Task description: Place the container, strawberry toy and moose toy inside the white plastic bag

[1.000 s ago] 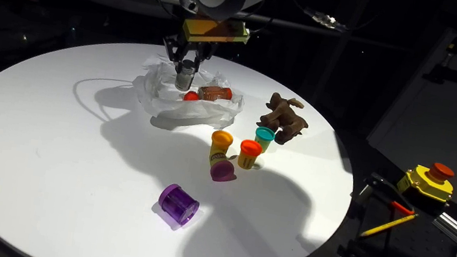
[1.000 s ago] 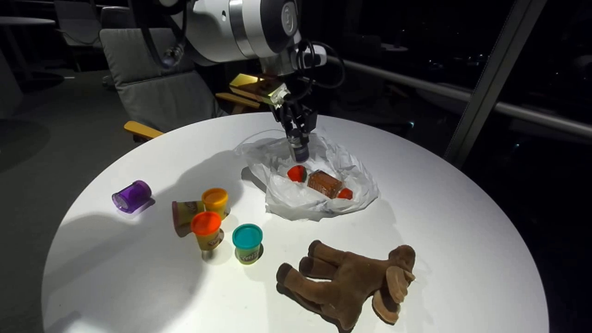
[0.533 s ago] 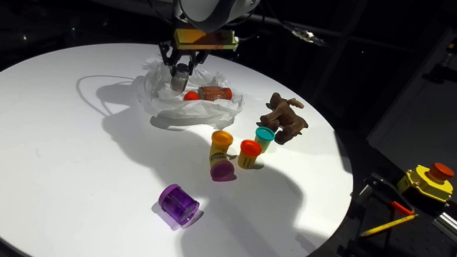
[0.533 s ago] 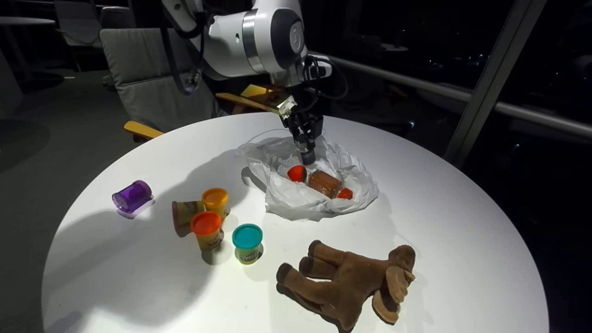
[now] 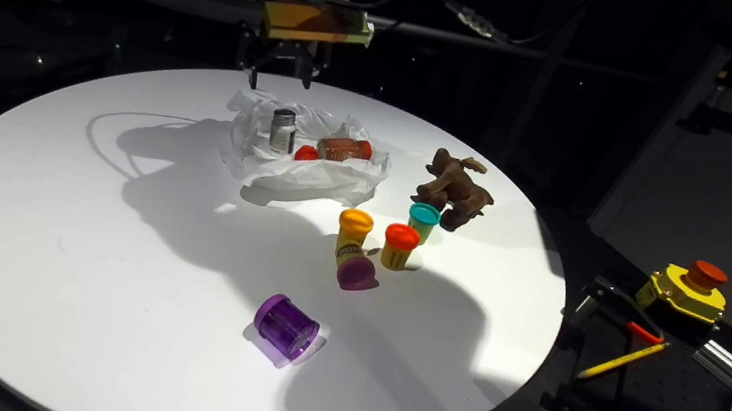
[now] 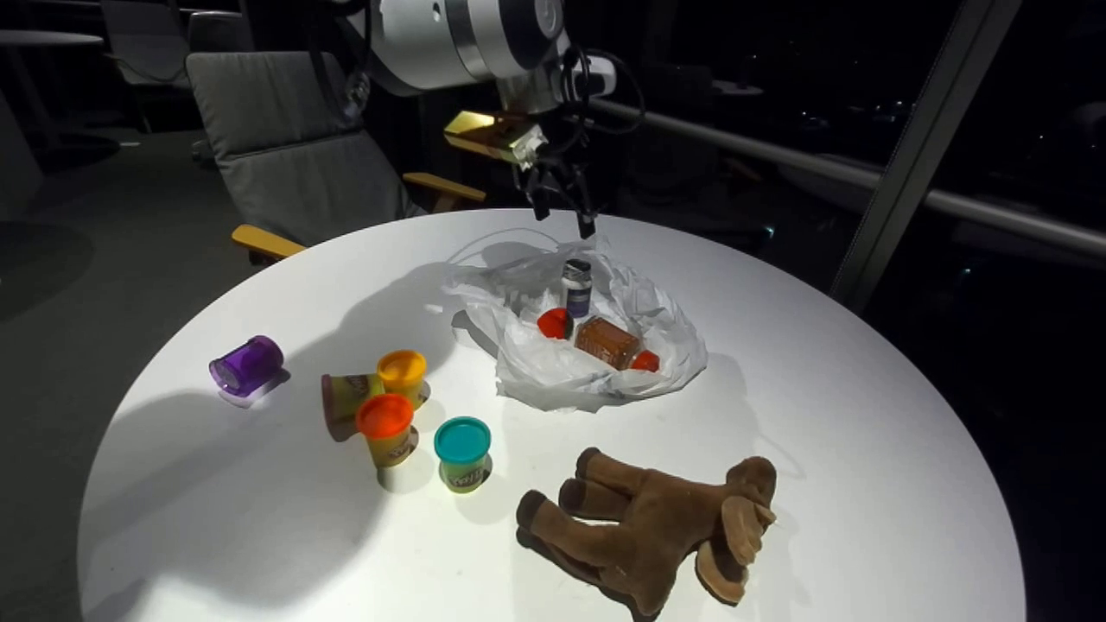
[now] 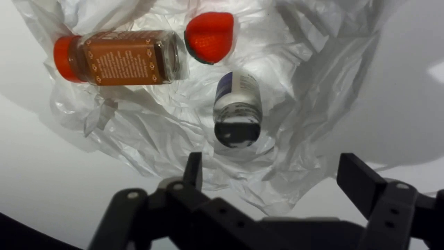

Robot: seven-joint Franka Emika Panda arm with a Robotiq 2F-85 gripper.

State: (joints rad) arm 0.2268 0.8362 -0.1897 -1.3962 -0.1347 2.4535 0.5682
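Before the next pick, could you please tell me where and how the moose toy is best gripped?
I'd come from above and grip the moose toy by its torso, between legs and antlers. It lies on its side on the table, uncovered, and its thinner legs and antlers would likely give a weaker hold.

The rounded, glossy white robot arm (image 6: 415, 43) has a dark grey band (image 6: 466, 36), thin black cables (image 6: 581, 78) with a silver cylindrical connector (image 5: 478, 22), and a yellow rectangular block (image 5: 313, 22). The black end effector (image 7: 270, 170) shows angular jointed links (image 7: 225, 224), round silver screw heads (image 7: 132, 195) and blocky fingertips (image 7: 360, 185).
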